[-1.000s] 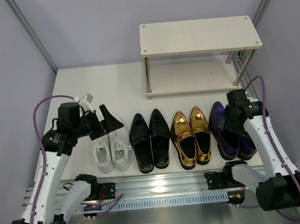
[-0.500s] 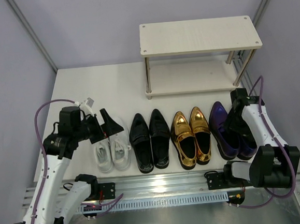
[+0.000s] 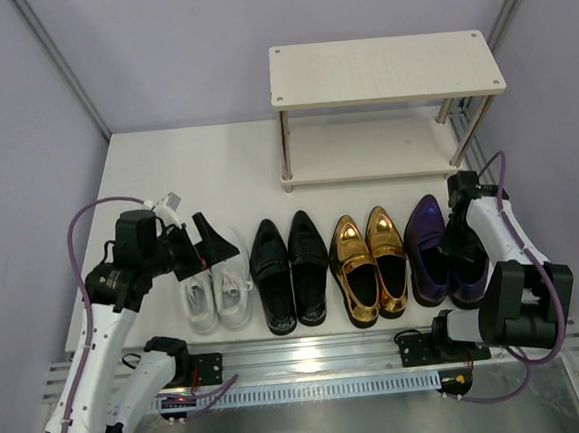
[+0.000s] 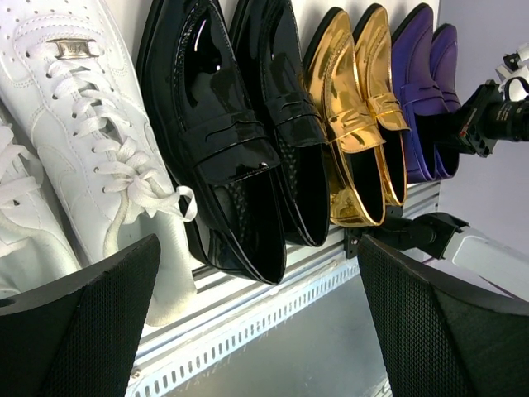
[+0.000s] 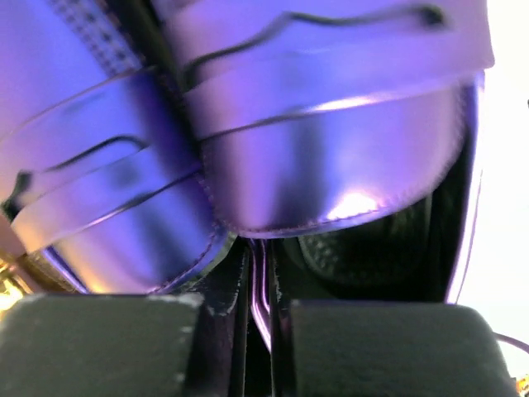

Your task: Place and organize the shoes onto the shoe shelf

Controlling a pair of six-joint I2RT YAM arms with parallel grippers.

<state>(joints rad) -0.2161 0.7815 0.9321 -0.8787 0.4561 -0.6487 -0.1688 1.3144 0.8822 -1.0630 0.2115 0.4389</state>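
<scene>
Four pairs of shoes stand in a row at the near edge: white sneakers [image 3: 215, 288], black loafers [image 3: 289, 272], gold loafers [image 3: 369, 265] and purple loafers [image 3: 431, 250]. My right gripper [image 3: 460, 253] reaches down into the purple pair. In the right wrist view it [image 5: 260, 306] is shut on the thin inner walls of the two purple loafers [image 5: 331, 157], pinched together. My left gripper [image 3: 209, 241] hovers open over the sneakers with nothing between its fingers [image 4: 463, 322]. The shoe shelf [image 3: 385, 68] stands empty at the back right.
A slotted metal rail [image 3: 310, 355] runs along the table's near edge behind the shoes' heels. Grey walls close in the left and right sides. The shelf's lower board [image 3: 365, 155] lies just beyond the gold and purple pairs.
My right gripper has dropped into the purple loafers and shut on their inner walls. The left arm has shifted only slightly and stays open.
</scene>
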